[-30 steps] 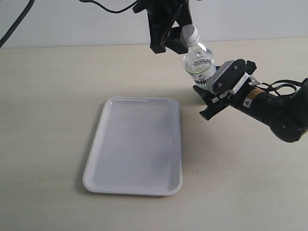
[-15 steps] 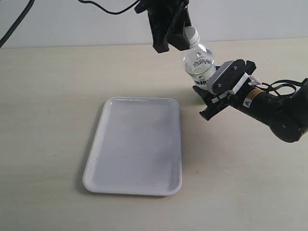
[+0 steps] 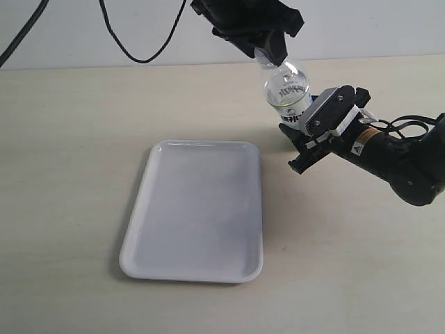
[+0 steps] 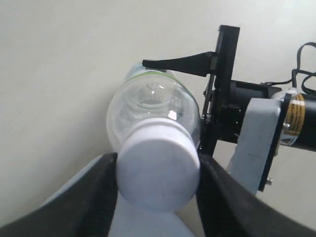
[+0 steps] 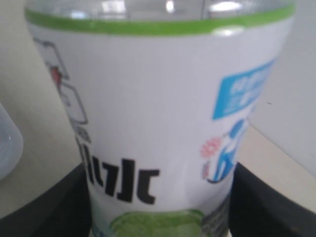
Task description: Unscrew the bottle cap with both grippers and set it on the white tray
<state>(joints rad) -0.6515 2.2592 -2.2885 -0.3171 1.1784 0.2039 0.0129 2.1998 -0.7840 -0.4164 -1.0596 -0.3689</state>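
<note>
Two grippers shared the bottle [image 3: 285, 90], which we saw tilted near the far right corner of the white tray [image 3: 198, 209], apart from it. Our left gripper [image 3: 268, 45] pinched the bottle cap [image 4: 158, 170], one finger pressed against each side, the cap on the neck. Our right gripper [image 3: 304, 125] clamped the bottle's labelled lower body.

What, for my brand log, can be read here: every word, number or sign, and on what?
The bottle label: big dark characters, cropped, not legible.
Its blue panel: white print, blurred.
The sticker on the right arm: warning triangle; text too small.
Nothing quotable.
</note>
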